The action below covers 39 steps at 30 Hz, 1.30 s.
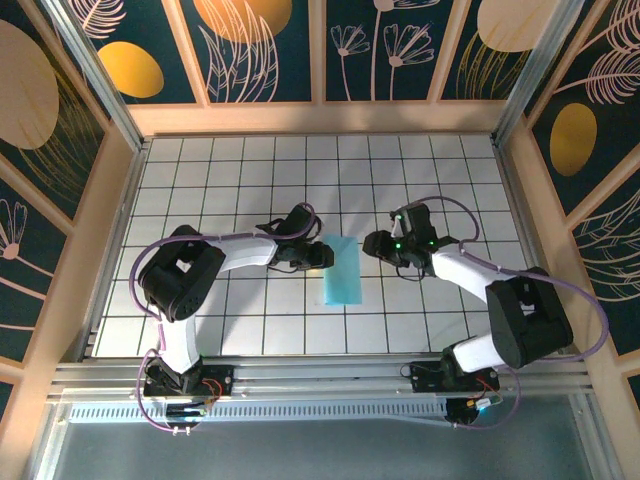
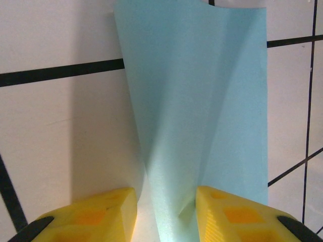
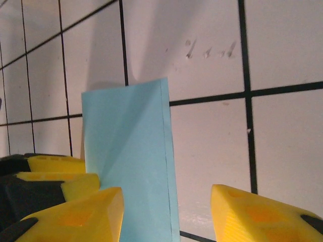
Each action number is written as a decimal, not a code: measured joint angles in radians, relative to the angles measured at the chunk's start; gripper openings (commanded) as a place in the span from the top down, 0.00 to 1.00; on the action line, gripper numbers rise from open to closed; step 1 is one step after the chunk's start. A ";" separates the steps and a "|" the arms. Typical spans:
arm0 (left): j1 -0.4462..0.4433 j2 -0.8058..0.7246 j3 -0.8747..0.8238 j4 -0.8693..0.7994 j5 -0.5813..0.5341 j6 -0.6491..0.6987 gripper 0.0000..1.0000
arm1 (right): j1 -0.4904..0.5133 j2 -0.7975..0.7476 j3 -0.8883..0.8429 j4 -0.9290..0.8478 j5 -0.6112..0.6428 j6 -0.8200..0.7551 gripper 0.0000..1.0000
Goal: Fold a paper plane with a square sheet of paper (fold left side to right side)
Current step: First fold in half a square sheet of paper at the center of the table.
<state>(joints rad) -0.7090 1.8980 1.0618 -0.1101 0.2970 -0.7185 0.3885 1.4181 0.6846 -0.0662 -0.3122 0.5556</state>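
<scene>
The folded sheet of paper (image 1: 342, 270) lies on the surface (image 1: 250, 170) between both pairs of jaws. The left jaws stand apart, astride its lifted edge, and the right jaws gape, released, just beside it. Best to press the crease flat with the edges matched.

Robot lab cell — gridded tabletop (image 1: 250, 170), patterned wall panels (image 1: 260, 50)

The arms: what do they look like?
The left arm and right arm have white links between black joints, trailing lilac cables. The left gripper and right gripper carry yellow fingers with orange insets; green lights glow near the right one.
</scene>
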 measured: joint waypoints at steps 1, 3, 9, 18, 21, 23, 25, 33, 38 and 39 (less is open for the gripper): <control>-0.002 0.001 0.002 -0.004 -0.005 0.000 0.61 | -0.003 -0.003 0.000 -0.001 0.005 0.000 0.50; -0.008 0.003 0.011 -0.015 -0.020 0.000 0.61 | -0.007 -0.004 -0.003 -0.003 0.010 0.000 0.51; -0.025 0.013 0.039 -0.056 -0.060 0.001 0.60 | -0.008 -0.004 -0.022 -0.007 0.014 0.000 0.50; -0.032 0.021 0.059 -0.083 -0.077 0.000 0.60 | -0.008 -0.004 -0.031 -0.006 0.016 0.000 0.50; -0.032 0.023 0.061 -0.087 -0.078 0.000 0.59 | -0.008 -0.004 -0.035 -0.006 0.016 0.000 0.50; -0.032 0.023 0.063 -0.089 -0.077 0.000 0.59 | -0.008 -0.004 -0.037 -0.006 0.016 0.000 0.50; -0.032 0.024 0.064 -0.089 -0.077 0.000 0.58 | -0.008 -0.004 -0.040 -0.006 0.016 0.000 0.50; -0.035 0.027 0.071 -0.097 -0.078 0.000 0.57 | -0.008 -0.004 -0.042 -0.006 0.016 0.000 0.50; -0.037 0.031 0.078 -0.104 -0.082 0.000 0.57 | -0.008 -0.004 -0.045 -0.006 0.016 0.000 0.50; -0.037 0.031 0.079 -0.105 -0.084 0.000 0.57 | -0.008 -0.004 -0.045 -0.006 0.016 0.000 0.50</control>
<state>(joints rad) -0.7464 1.9293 1.1404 -0.2153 0.2127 -0.7181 0.3801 1.4143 0.6392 -0.0719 -0.2962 0.5556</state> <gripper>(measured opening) 0.433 0.500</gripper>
